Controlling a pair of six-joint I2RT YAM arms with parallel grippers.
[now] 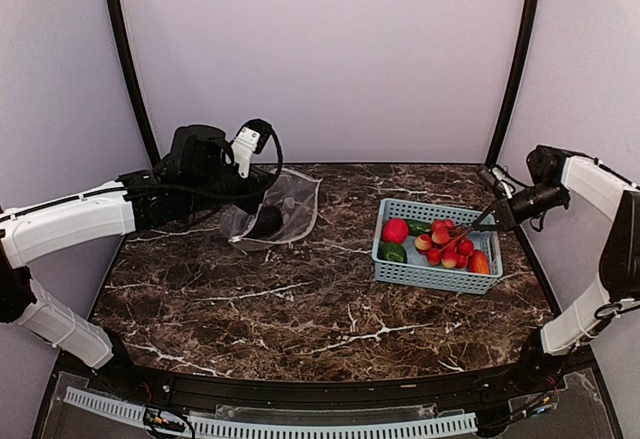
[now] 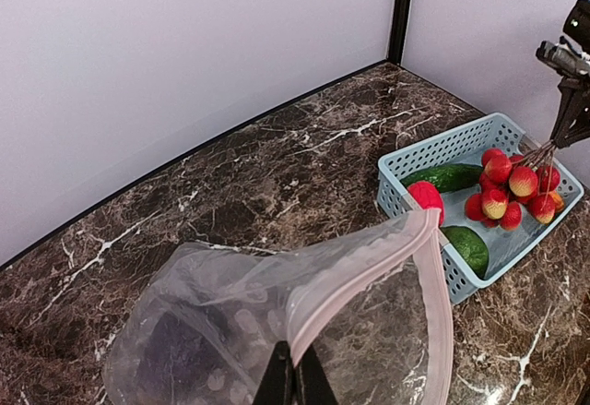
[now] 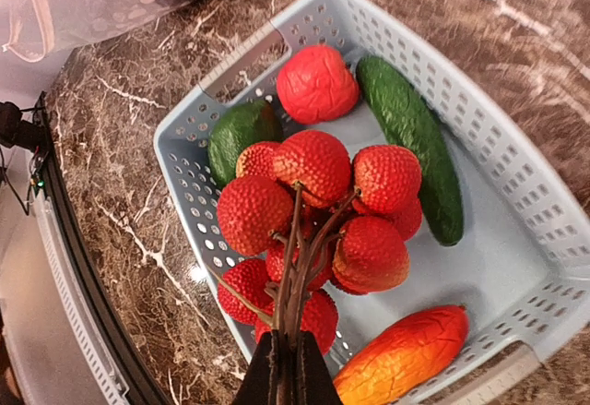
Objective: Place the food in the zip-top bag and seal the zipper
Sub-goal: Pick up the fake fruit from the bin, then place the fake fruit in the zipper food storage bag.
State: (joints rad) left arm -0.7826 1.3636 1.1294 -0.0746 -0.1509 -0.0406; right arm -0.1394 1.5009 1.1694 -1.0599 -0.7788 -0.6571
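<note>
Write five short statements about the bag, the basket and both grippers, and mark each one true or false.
1. The right gripper is shut on the stems of the red fruit bunch. True.
2. The zip-top bag lies inside the blue basket. False: it is across the table from the basket, apart from it.
3. A dark item is inside the bag. True.
4. The left gripper is open and holds nothing. False: it is shut on the bag's mouth edge, by the zipper.
5. The basket holds only red fruit. False: a green cucumber and an orange-red piece are in it too.
</note>
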